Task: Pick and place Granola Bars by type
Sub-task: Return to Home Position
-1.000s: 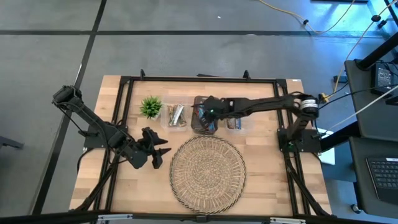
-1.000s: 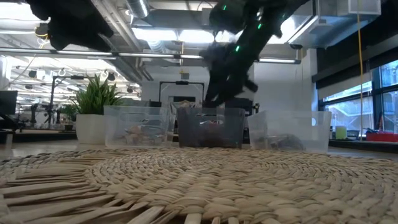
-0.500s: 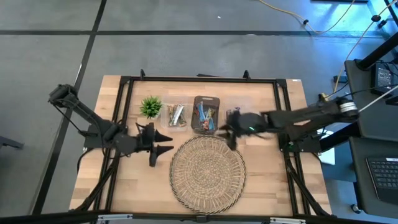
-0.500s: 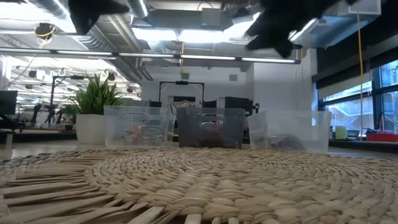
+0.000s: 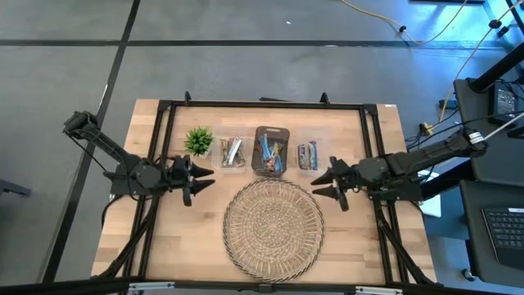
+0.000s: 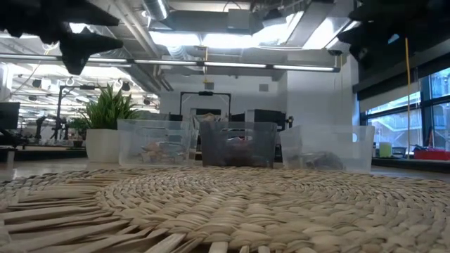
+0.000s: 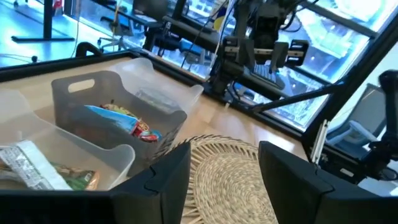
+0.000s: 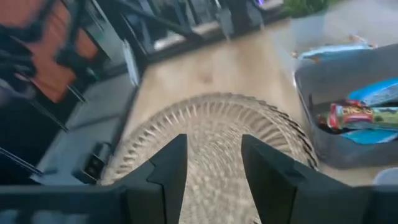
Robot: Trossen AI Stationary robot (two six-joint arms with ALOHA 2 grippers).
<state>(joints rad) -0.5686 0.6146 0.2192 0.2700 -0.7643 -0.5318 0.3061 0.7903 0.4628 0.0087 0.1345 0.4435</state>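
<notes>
The Granola Bars lie in three bins along the table's far side. Green-tan ones fill the left clear bin (image 5: pixel 232 152) (image 7: pixel 43 171). Blue and red ones lie in the dark middle bin (image 5: pixel 271 152) (image 7: pixel 124 121) (image 8: pixel 360 115). More sit in the right clear bin (image 5: pixel 309 155). My left gripper (image 5: pixel 201 180) (image 7: pixel 224 180) hovers open left of the woven mat (image 5: pixel 273 228), pointing toward the table's right. My right gripper (image 5: pixel 318 185) (image 8: pixel 214 168) hovers open at the mat's right side, pointing left. Neither holds anything.
A small green potted plant (image 5: pixel 198 141) stands left of the bins. A black frame (image 5: pixel 262 104) runs around the table's edges. The round woven mat lies bare at the table's middle and near side, between the two grippers.
My right gripper has pulled back from above the dark middle bin toward the table's right and near edges, ending beside the mat. My left gripper has drawn back toward the far-left and turned level. No bar has moved.
</notes>
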